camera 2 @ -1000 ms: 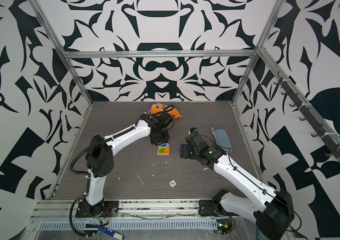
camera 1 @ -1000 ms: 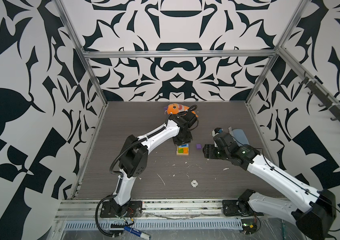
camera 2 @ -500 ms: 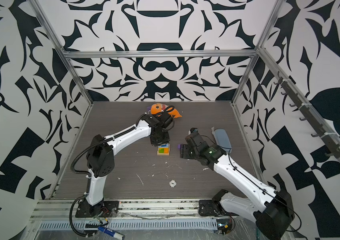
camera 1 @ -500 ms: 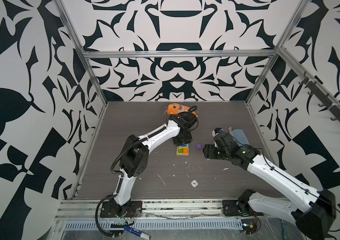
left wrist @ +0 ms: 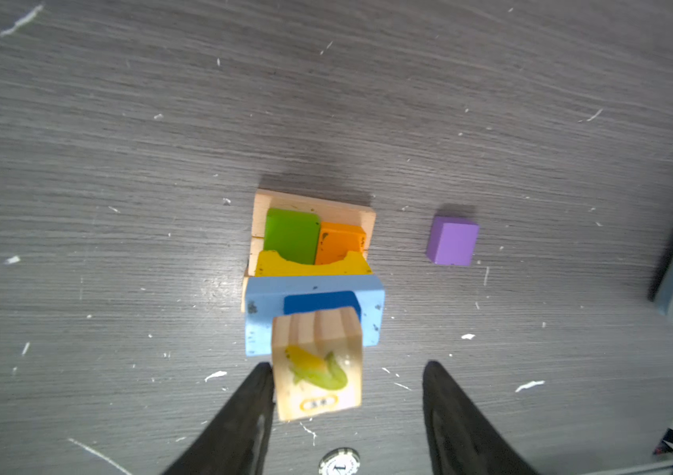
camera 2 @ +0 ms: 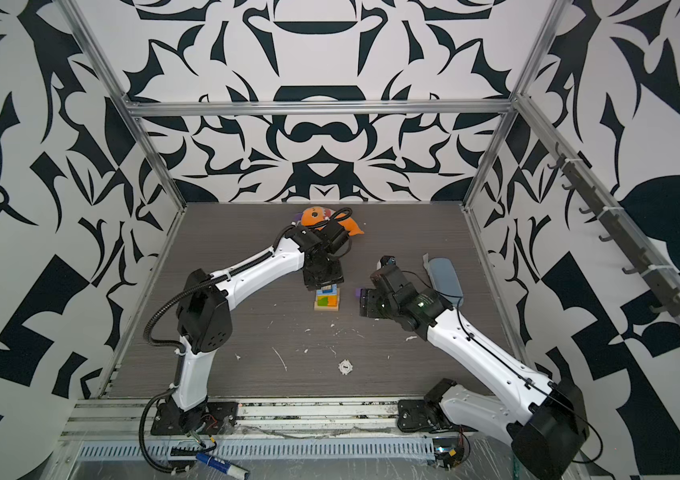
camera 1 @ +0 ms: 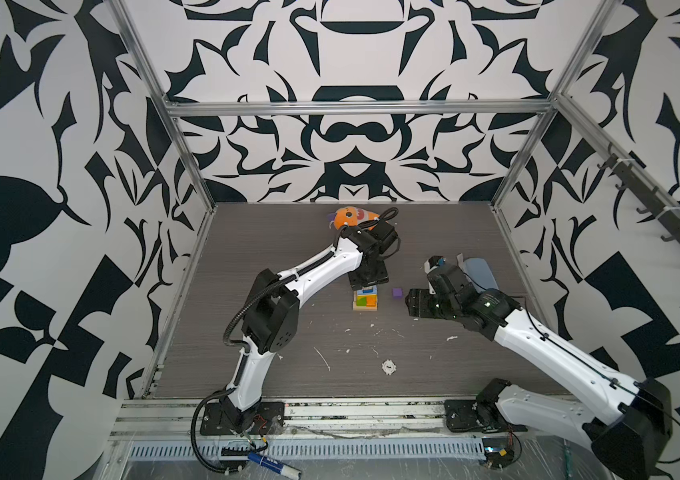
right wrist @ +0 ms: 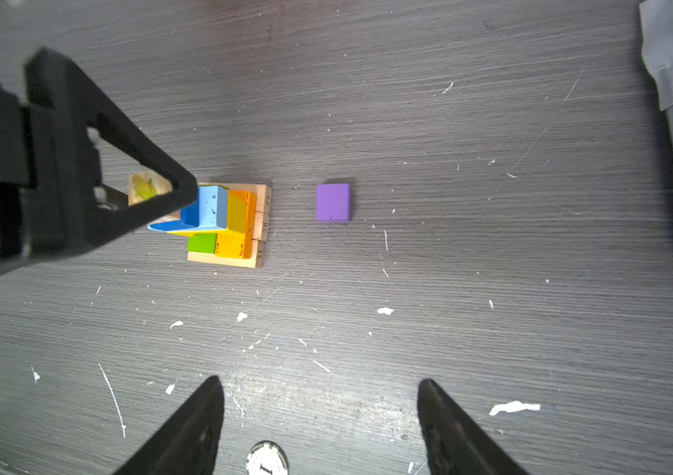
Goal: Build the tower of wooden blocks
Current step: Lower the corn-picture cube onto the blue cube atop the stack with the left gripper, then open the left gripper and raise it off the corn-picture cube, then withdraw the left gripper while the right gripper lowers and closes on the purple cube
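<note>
The wood block tower (camera 1: 365, 300) (camera 2: 327, 300) stands mid-table: tan bars (left wrist: 314, 203) at the base, then green (left wrist: 291, 236) and orange (left wrist: 341, 242) bricks, a yellow brick (left wrist: 310, 267), a light-blue brick (left wrist: 310, 288) and a blue cube (left wrist: 318, 302). On top rests a tan block with a corn picture (left wrist: 318, 370) (right wrist: 143, 189). My left gripper (left wrist: 347, 366) (camera 1: 367, 282) hangs over it, open; one finger lies against the block, the other is well apart. A purple cube (left wrist: 452, 242) (right wrist: 333, 202) (camera 1: 397, 292) lies alone beside the tower. My right gripper (right wrist: 320, 380) (camera 1: 409, 303) hovers open and empty near that cube.
An orange plush fish (camera 1: 350, 216) lies at the back behind the left arm. A blue-grey case (camera 1: 480, 272) sits by the right wall. A small white disc (camera 1: 389, 367) and white flecks dot the front of the table.
My left gripper's jaws have spread apart from the corn-picture block, which stays on top of the tower. The right arm has not moved.
</note>
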### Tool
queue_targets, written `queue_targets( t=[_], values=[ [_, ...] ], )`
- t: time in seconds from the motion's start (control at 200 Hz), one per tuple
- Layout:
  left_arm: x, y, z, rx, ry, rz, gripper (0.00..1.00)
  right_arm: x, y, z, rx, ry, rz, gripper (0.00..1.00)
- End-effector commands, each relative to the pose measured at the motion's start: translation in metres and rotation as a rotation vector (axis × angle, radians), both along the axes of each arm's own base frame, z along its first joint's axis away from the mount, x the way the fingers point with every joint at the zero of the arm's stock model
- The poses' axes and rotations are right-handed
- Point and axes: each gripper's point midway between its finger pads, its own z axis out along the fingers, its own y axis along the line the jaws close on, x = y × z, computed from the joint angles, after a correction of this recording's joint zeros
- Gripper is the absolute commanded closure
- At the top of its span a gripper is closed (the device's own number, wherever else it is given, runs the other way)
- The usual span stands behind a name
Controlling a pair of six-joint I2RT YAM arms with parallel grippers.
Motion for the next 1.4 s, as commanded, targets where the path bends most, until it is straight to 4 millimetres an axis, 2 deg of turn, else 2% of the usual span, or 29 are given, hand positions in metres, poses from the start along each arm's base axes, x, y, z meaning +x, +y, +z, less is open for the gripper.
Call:
queue_targets(
  t=[0.0, 0.29, 0.475, 0.495, 0.655, 1.02, 1.23, 1.395],
  values=[
    [-0.005, 0.009, 0.008, 0.046, 0.003, -0.011, 0.35, 0.004, 0.000, 0.014, 0.002, -0.032, 0.007, 0.21],
    [-0.009, 0.029, 0.027, 0.093, -0.036, -0.033, 0.23, 0.006, 0.007, 0.028, 0.015, -0.033, 0.038, 0.18],
    [-0.013, 0.042, 0.033, 0.084, -0.063, -0.031, 0.16, 0.012, 0.012, 0.023, -0.030, 0.020, 0.059, 0.17],
    [-0.014, 0.044, 0.034, 0.082, -0.068, -0.034, 0.11, 0.013, 0.013, 0.023, -0.035, 0.024, 0.061, 0.17],
    [-0.016, 0.060, 0.040, 0.071, -0.107, -0.036, 0.00, 0.024, 0.016, 0.027, -0.063, 0.023, 0.060, 0.17],
    [-0.021, 0.101, 0.048, 0.009, -0.178, -0.027, 0.00, 0.055, 0.028, 0.016, -0.126, 0.044, 0.058, 0.19],
    [-0.034, 0.127, 0.040, -0.060, -0.188, 0.002, 0.01, 0.075, 0.023, 0.001, -0.151, 0.071, 0.032, 0.21],
    [-0.039, 0.138, 0.032, -0.092, -0.197, 0.014, 0.01, 0.089, 0.021, -0.015, -0.129, 0.095, 0.013, 0.24]
  ],
)
